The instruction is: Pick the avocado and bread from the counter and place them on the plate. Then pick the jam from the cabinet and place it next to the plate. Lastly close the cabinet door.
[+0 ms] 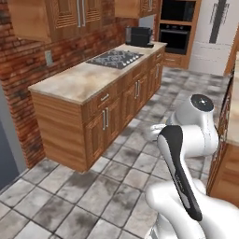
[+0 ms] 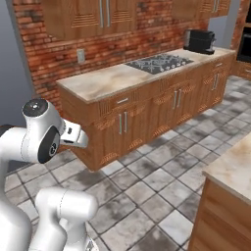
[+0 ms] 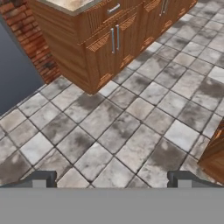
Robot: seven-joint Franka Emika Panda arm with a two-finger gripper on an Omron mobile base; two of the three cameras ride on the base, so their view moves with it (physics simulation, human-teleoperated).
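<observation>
Hand view: the claw (image 3: 112, 180) points down at the grey tiled floor (image 3: 131, 127), its two dark fingertips (image 3: 40, 178) set wide apart with nothing between them, so it is released.
Worktop: the beige stone worktop (image 1: 79, 80) runs along the red brick wall (image 1: 28, 60) over brown wooden base cupboards (image 1: 105, 123); in the right base view it stands across the floor from the arm.
Task's things: I can make out no plate, avocado or bread on the stretch of worktop seen here, so where they lie cannot be told.
Hob: a black gas hob (image 1: 115, 59) is set into the worktop, past its middle.
Coffee machine: a dark coffee machine (image 1: 138, 36) stands at the far end of the worktop, beyond the hob.
Wall cupboards: wooden wall cupboards (image 1: 56, 16) hang over the worktop, doors shut.
Ovens: black built-in ovens (image 1: 176, 28) stand in a tall wooden unit at the far end.
Second worktop: a corner of another beige-topped unit (image 2: 228, 176) shows at lower right of the right base view.
</observation>
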